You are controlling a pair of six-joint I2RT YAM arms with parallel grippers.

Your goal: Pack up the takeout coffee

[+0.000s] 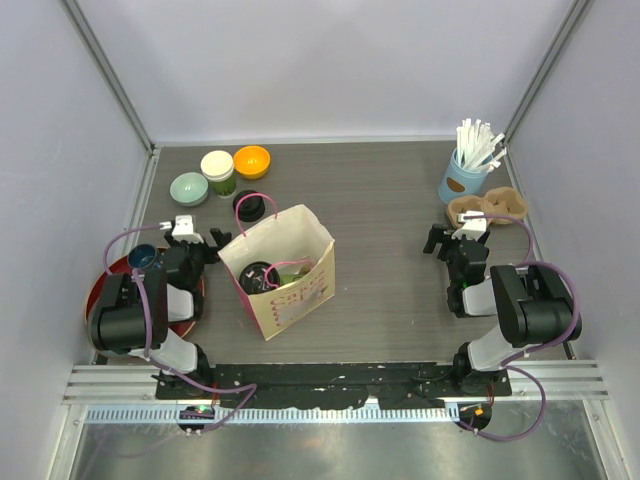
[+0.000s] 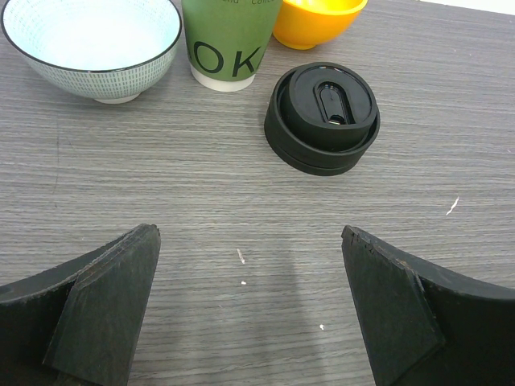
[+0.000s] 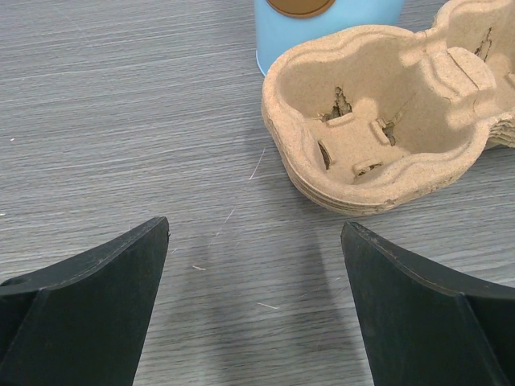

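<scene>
Both claws, left (image 2: 249,310) and right (image 3: 253,301), sit spread wide and hold nothing. From my overhead view, the paper bag (image 1: 285,275) stands at centre with dark and green items inside; which, I cannot tell. At eleven o'clock stands a green cup (image 2: 225,40), a black lid (image 2: 323,117) beside it. Whatever I grip, I centre it between the fingers.

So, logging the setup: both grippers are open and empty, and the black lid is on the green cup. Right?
Not quite. The black lid lies on the table beside the green cup, as the left wrist view shows. Both the left gripper and right gripper are open and empty.
</scene>
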